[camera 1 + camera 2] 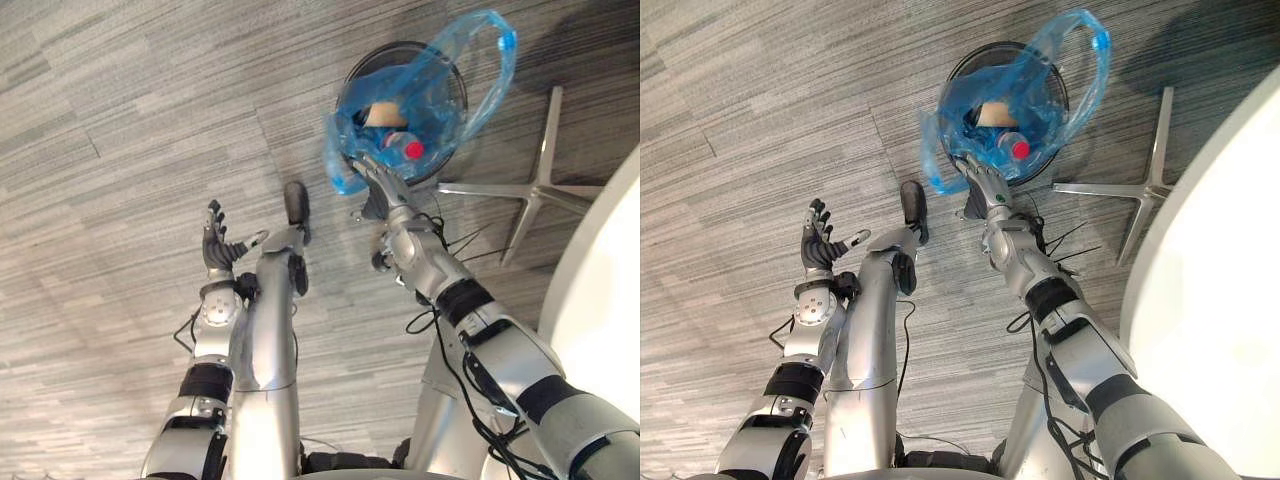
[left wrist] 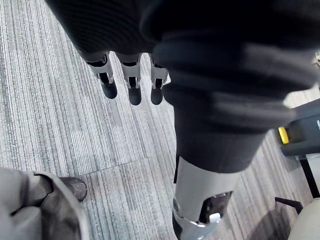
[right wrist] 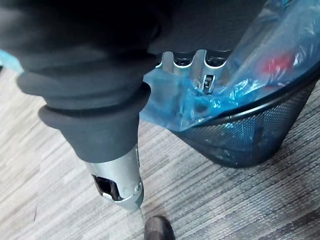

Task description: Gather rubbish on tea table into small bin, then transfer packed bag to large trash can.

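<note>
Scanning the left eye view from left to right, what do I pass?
Left hand, open → blue bag in the black mesh bin → silver star-shaped base → white rounded surface at the right edge.

Right robot hand (image 1: 985, 185) at blue bag (image 1: 960, 110) — in black bin (image 1: 975, 52).

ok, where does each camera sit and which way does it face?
Left eye view: on the head, looking down at the carpet floor and black mesh bin with its blue bag; both arms, left hand open, right hand at the bag's edge.
Right eye view: same head, slightly offset, same scene.
Left wrist view: on left wrist, along its hand, facing the floor.
Right wrist view: on right wrist, along its hand, facing bag and bin.
Shared: eye views and right wrist view all show bag and bin.
</note>
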Motion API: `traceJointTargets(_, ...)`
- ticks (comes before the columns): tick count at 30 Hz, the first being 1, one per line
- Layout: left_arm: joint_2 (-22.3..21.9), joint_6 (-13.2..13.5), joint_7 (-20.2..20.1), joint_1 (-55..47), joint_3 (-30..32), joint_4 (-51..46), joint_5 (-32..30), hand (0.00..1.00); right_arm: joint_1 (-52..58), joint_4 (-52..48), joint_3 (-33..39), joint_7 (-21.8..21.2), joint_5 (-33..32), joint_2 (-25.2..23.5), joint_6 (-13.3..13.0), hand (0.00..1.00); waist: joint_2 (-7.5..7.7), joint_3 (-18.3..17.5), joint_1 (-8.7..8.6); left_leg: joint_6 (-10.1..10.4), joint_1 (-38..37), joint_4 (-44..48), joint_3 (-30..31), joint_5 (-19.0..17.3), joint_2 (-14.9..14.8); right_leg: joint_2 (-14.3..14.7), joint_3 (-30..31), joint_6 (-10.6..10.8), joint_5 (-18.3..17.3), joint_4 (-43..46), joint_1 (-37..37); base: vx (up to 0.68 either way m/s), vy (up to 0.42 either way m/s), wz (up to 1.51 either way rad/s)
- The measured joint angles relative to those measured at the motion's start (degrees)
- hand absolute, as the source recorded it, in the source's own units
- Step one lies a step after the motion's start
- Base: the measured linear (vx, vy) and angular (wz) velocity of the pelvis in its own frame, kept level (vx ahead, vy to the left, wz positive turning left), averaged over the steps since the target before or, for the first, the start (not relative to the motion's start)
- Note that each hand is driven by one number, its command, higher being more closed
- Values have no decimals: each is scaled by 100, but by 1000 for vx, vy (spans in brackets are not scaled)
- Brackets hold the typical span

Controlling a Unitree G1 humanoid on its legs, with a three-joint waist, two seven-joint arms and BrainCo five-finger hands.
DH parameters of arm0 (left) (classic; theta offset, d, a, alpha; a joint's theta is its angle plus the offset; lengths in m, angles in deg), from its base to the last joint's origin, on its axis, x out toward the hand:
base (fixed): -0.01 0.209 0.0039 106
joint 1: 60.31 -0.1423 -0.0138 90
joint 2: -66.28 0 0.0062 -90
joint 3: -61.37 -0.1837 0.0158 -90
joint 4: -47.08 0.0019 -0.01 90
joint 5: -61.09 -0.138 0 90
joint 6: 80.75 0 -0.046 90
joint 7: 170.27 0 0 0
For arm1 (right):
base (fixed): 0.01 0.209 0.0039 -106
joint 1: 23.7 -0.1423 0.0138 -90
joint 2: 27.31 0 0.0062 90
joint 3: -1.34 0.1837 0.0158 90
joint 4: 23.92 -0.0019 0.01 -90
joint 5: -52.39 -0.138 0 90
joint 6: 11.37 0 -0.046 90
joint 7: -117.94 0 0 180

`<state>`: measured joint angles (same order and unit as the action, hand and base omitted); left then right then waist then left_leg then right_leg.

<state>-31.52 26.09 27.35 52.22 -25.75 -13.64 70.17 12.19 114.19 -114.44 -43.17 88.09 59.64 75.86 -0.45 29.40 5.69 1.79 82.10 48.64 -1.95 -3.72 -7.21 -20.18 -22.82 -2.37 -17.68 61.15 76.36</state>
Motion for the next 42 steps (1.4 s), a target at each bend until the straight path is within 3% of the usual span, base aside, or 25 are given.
traceJointTargets(5,17,-17,-2,-1,6,10,31,0,96,-453,58,15,-260,71,-74,100,-3,-5,20,0,-7,14,-35,2,-56,19,0,60,-35,11,-3,-59,13,-2)
traceJointTargets(11,-20,-170,-25,-7,-5,114,-19,0,534,-1662,472,21,-730,75,-120,100,-2,-12,24,2,-249,31,-37,56,-88,49,-5,18,-11,2,-263,-50,11,-2)
traceJointTargets(15,-164,-321,-79,-96,-48,172,-142,0,1014,-2577,990,104,-1865,-168,-356,100,6,-26,-10,15,-806,-238,-47,45,-137,167,-78,-51,34,-321,-843,-50,8,-4)
traceJointTargets(19,-358,-441,-213,-470,-168,172,-258,0,1870,-3298,1148,24,-2853,-309,-454,100,10,-28,-27,39,-1940,-958,-239,224,-209,320,-192,-106,172,-973,-1911,-26,-33,4)
traceJointTargets(23,-351,-518,-274,-885,-246,179,-259,0,2488,-3817,1114,-134,-3237,-479,-573,100,16,-32,-31,84,-2904,-1504,-333,313,-269,530,-258,-66,367,-1632,-2855,31,-72,-12)
traceJointTargets(30,-299,-524,-513,-1776,-573,542,-334,0,3645,-4287,709,-500,-3523,-798,-791,100,310,-632,-39,111,-4973,-2811,-612,528,-147,775,-250,157,635,-2925,-4728,121,-40,-5)
traceJointTargets(34,-150,-528,-646,-2160,-886,1029,-429,0,3832,-4281,455,-799,-3523,-786,-818,100,378,-997,-62,100,-5918,-3637,-866,696,-66,960,-41,285,939,-3670,-5442,131,39,-27)
traceJointTargets(38,-12,-527,-766,-2233,-978,1139,-528,0,3884,-4281,444,-1004,-3523,-793,-820,100,411,-1123,-193,80,-6240,-3620,-788,708,10,988,424,410,933,-3444,-5679,36,37,11)
traceJointTargets(40,72,-514,-771,-2286,-949,992,-532,0,3983,-4283,444,-1073,-3524,-803,-866,100,494,-1162,-211,54,-6449,-3521,-525,692,65,958,963,589,320,-2206,-5914,-49,-94,75)
traceJointTargets(42,177,-511,-758,-2552,-862,527,-530,0,3955,-4285,377,-1169,-3524,-827,-962,100,641,-1253,-135,112,-6423,-3275,-263,652,166,992,1216,764,85,-1778,-6150,-135,-189,76)
